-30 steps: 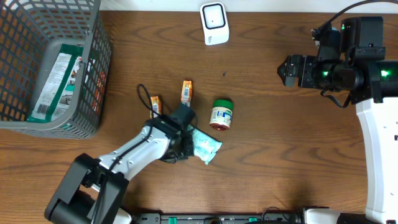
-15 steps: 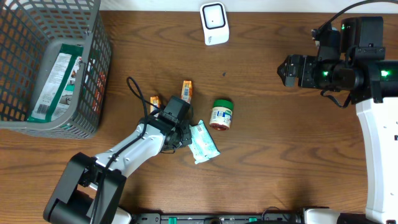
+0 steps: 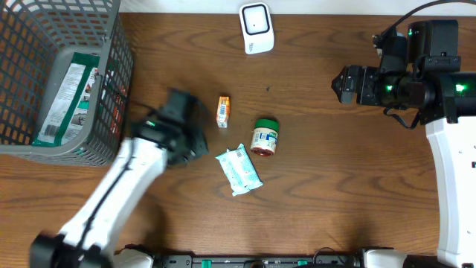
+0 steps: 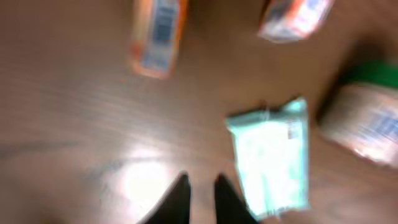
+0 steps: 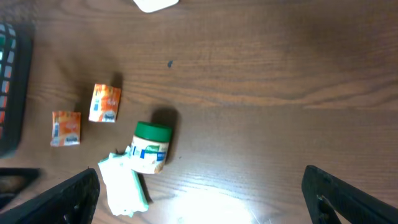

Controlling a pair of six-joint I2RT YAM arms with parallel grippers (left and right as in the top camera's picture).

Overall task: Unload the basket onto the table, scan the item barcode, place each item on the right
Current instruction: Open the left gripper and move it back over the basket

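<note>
A pale green packet [image 3: 239, 170] lies flat on the wooden table, just below and left of a green-lidded jar [image 3: 265, 137]. An orange box [image 3: 223, 110] lies to the jar's upper left. A white scanner [image 3: 256, 28] stands at the table's far edge. My left gripper [image 3: 190, 141] is blurred, left of the packet. In the left wrist view its fingers [image 4: 180, 190] stand a narrow gap apart over bare wood, beside the packet [image 4: 273, 155], holding nothing. My right gripper [image 3: 338, 83] hangs wide open at the right, empty, above the table.
A grey wire basket [image 3: 111, 89] at the far left holds a flat package [image 3: 67, 100]. A second orange box [image 5: 65, 127] lies left of the first; the left arm covers it in the overhead view. The right arm's white base [image 3: 454, 179] fills the right edge.
My left gripper let go of the green packet and swung away to the left. The packet now lies flat on the table beside the jar. The right arm has not moved.
</note>
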